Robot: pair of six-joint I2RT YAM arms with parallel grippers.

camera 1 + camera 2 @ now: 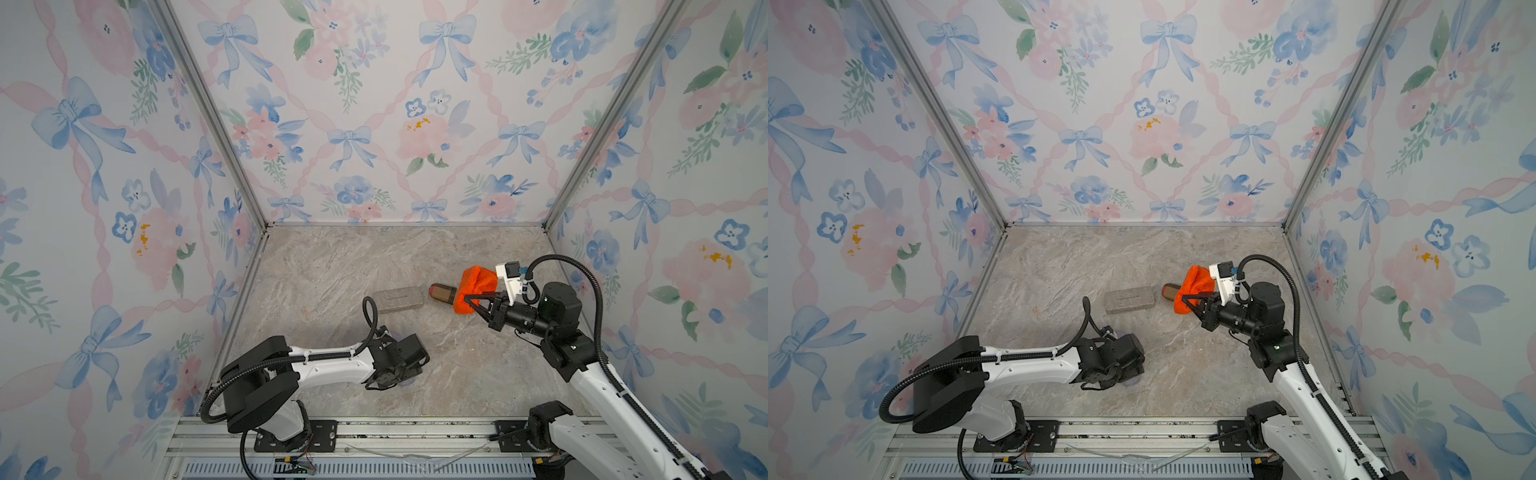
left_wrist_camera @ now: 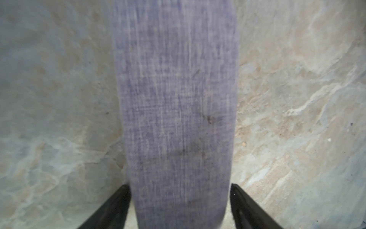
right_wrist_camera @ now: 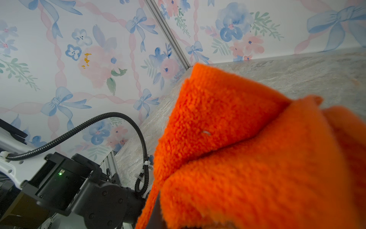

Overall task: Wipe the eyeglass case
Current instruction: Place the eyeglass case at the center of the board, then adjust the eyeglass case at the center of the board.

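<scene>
A lavender fabric eyeglass case (image 2: 176, 99) lies flat on the marble table. My left gripper (image 2: 180, 186) points straight down over it, open, with one black fingertip (image 2: 123, 195) on each side of the case. In both top views the left wrist (image 1: 399, 357) covers that case. My right gripper (image 1: 467, 300) hovers at the right, shut on a bunched orange cloth (image 1: 478, 286). The cloth (image 3: 257, 148) covers much of the right wrist view and hides the fingers.
A grey rectangular case (image 1: 398, 299) lies mid-table. A brown rounded case (image 1: 441, 292) lies just right of it, partly behind the cloth. Floral walls (image 1: 124, 208) close in three sides and a metal rail (image 1: 374, 432) runs along the front.
</scene>
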